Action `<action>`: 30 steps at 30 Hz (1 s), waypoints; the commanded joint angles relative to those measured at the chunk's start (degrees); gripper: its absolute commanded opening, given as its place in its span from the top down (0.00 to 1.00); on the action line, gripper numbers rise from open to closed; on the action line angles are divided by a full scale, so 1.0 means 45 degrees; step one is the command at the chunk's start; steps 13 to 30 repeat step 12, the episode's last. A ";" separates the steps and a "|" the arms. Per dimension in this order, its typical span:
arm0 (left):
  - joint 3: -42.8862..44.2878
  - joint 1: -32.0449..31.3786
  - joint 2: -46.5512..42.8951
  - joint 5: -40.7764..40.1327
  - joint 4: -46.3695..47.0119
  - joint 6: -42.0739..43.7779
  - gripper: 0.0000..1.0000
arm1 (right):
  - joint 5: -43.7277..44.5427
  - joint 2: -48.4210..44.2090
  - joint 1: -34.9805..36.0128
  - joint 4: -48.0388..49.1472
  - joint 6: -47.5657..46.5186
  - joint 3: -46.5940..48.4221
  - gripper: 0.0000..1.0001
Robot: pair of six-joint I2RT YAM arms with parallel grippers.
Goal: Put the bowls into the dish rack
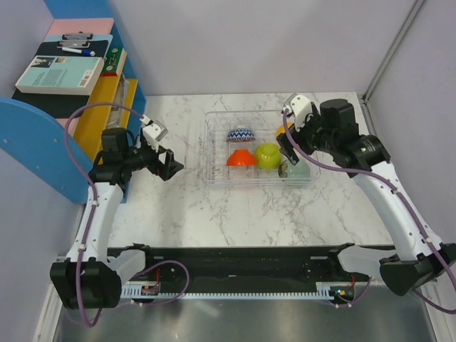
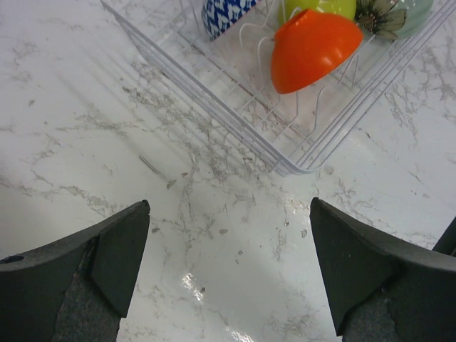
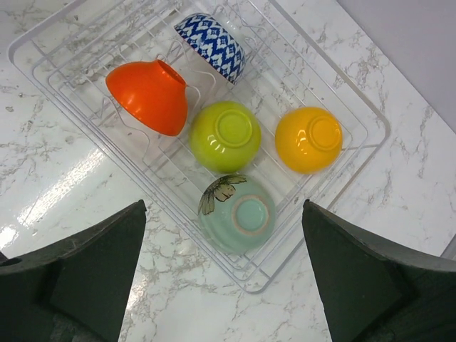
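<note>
The clear dish rack sits mid-table. All the bowls lie upside down or tilted inside it: blue-white zigzag, red-orange, lime green, yellow-orange and pale mint with a flower print. My right gripper hovers above the rack's right end, open and empty, partly hiding the yellow-orange bowl in the top view. My left gripper is left of the rack, open and empty over bare marble. The rack's corner and the red-orange bowl lie ahead of it.
A blue shelf with books and yellow dividers stands at the far left, close behind the left arm. Grey walls close the back and right sides. A black rail runs along the near edge.
</note>
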 commanded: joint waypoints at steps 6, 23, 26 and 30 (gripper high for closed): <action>0.0791 0.0083 -0.1525 0.2048 -0.0521 0.0582 0.00 | -0.0417 -0.1481 -0.0537 0.0529 0.0129 -0.0920 0.03; 0.0770 0.0083 -0.1527 0.2029 -0.0540 0.0564 0.00 | -0.0456 -0.1502 -0.0576 0.0706 0.0207 -0.1116 0.03; 0.0770 0.0083 -0.1527 0.2029 -0.0540 0.0564 0.00 | -0.0456 -0.1502 -0.0576 0.0706 0.0207 -0.1116 0.03; 0.0770 0.0083 -0.1527 0.2029 -0.0540 0.0564 0.00 | -0.0456 -0.1502 -0.0576 0.0706 0.0207 -0.1116 0.03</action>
